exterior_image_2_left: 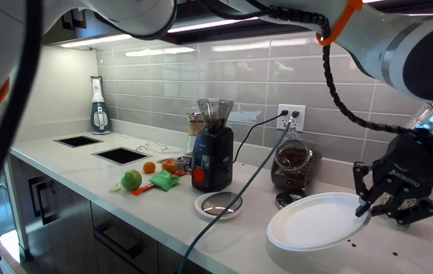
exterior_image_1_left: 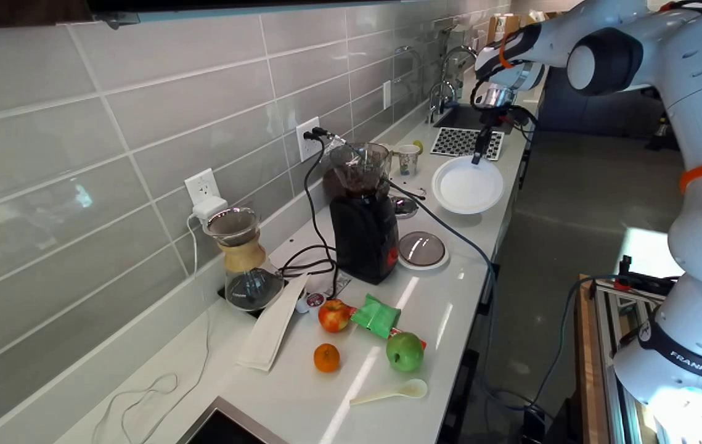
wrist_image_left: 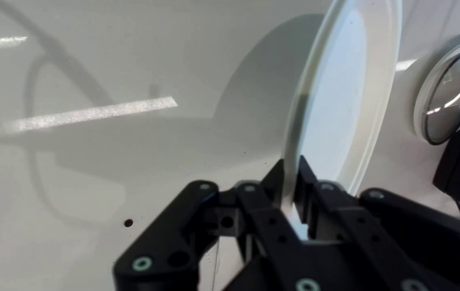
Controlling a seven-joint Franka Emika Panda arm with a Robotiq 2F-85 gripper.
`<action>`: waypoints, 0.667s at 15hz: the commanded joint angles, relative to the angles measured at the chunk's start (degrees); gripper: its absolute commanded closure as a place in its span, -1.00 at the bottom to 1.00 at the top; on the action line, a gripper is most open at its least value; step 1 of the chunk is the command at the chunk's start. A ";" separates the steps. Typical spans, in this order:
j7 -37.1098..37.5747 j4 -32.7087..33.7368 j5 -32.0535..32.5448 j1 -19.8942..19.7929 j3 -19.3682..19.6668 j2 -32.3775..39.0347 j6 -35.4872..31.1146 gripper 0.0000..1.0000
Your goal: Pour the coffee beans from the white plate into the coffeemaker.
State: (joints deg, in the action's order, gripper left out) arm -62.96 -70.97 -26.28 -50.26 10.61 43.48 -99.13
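The white plate (exterior_image_2_left: 313, 222), bare over the part of its face that showed, was held tilted above the tabletop (exterior_image_2_left: 252, 224), its shadow falling apart from it in the wrist view. In an exterior view it hung to the right of the coffeemaker (exterior_image_2_left: 212, 160) and nearer, well apart from it. Dark contents, probably beans, lay in the lower part of the coffeemaker's clear hopper (exterior_image_2_left: 215, 110). From these signs I judged the pour complete, though whether every bean had gone in could not be told. A few dark specks (exterior_image_2_left: 395, 254), likely stray beans, dotted the tabletop near the plate. By my reading, little was left beyond setting the plate down.

My tool (wrist_image_left: 291, 173) was closed down to the thickness of the plate's rim, its fingers (wrist_image_left: 306, 182) gripping that edge, one on each face. It had hold of the plate alone and, as far as I could see, touched nothing else.
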 commanded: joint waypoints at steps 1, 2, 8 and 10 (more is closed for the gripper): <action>3.16 2.38 0.67 1.15 0.51 2.82 -2.96 0.96; 3.54 2.58 0.59 1.31 0.41 3.11 -2.98 0.96; 4.95 2.30 0.92 2.42 0.52 3.56 -3.57 0.35; 5.28 1.79 1.12 2.91 0.81 3.05 -4.63 0.07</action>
State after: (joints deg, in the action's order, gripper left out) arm -59.30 -70.32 -26.24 -48.25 10.67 45.76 -102.41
